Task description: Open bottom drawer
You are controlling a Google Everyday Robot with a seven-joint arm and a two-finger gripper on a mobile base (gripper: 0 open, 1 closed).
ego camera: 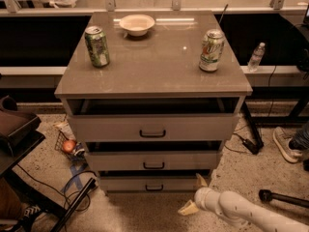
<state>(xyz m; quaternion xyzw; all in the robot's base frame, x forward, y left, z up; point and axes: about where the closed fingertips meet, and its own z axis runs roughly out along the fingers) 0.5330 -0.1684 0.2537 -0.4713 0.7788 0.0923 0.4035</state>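
The gripper [193, 195] sits beside bottom drawer [145, 183] of three, jaws seemingly spread; two cans [97, 46] [212, 50].

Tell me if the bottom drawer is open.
Ajar at most: the bottom drawer shows only a thin dark gap above its front. The gripper, open, sits by its right corner.

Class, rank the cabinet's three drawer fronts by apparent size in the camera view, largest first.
1. top drawer
2. middle drawer
3. bottom drawer, though distance may shrink it.
The gripper hovers open beside its right corner.
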